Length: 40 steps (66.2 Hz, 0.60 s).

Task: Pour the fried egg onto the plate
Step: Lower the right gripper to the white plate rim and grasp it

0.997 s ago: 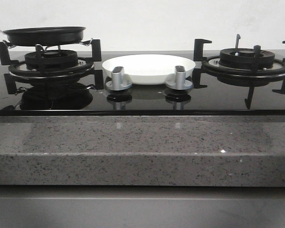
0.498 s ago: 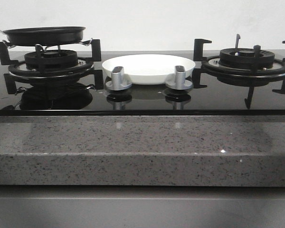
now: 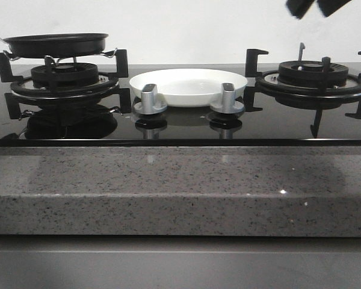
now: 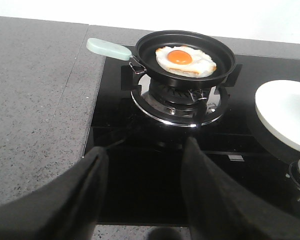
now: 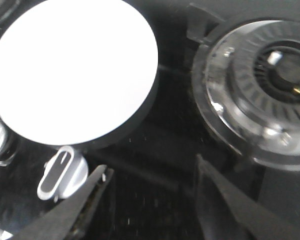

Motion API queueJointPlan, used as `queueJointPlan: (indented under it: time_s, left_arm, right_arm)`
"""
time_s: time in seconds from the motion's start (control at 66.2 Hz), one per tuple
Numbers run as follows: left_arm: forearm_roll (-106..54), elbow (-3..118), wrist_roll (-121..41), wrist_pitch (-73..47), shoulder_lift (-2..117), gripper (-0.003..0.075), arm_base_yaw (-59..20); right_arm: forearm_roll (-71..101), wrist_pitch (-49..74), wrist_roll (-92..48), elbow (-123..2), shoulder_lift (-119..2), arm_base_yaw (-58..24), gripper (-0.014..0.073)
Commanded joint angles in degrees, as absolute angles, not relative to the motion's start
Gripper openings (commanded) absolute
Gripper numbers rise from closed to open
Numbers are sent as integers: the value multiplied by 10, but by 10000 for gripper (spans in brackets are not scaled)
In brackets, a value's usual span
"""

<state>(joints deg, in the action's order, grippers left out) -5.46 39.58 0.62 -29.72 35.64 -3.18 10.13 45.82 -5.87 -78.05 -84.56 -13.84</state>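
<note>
The pan point(image 4: 187, 57) sat on the left burner point(image 4: 177, 102), well ahead of the left pincer point(image 4: 145, 192), whose fingers point(image 4: 77, 192) stood wide apart and held nothing; the handle point(image 4: 108, 48), pale green and stubby, stuck out from the pan's rim toward the counter point(image 4: 35, 100) on the pincer's left, and that looked the only sensible place to take hold, square across its width and near its free end for leverage; the pan seemed rigid and fairly heavy for its size, so a grip on a smooth rounded handle might twist as the pan tipped; the egg point(image 4: 185, 60) lay flat inside the pan, yolk up, thin and light, probably soft and slick on the dark coating, so I judged it would slide out readily at a modest tilt and could overshoot or fold if tipped fast; the plate point(image 3: 188, 84) stood between the two burners, just behind the two knobs point(image 3: 149, 99), glossy, stiff and breakable, and bare; the right pincer point(image 5: 150, 200) hung high above the right burner point(image 5: 270, 80), jaws parted and empty, the plate ahead and to its left, one knob point(image 5: 62, 172) just beside its left finger in that view.
</note>
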Motion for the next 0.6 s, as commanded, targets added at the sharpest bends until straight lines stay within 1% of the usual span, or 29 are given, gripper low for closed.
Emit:
queueJointPlan:
  time_s: [0.0,0.151,0.362,0.589]
  left_arm:
    - [-58,411,8,-253,359,353,-36]
    - [-58,411,8,-253,359,353,-36]
    - [-58,411,8,-256,359,353,-36]
    - [-58,411,8,-256,359,353,-36]
  right_arm:
    - [108,479,-65,-858,-877,-137,387]
    - [119,535,-65,-945,-955,-136,386]
    - [149,625,-65,-1076,-1065,-119,337]
    - [180,666,-65,-1179,-1146,-112,337]
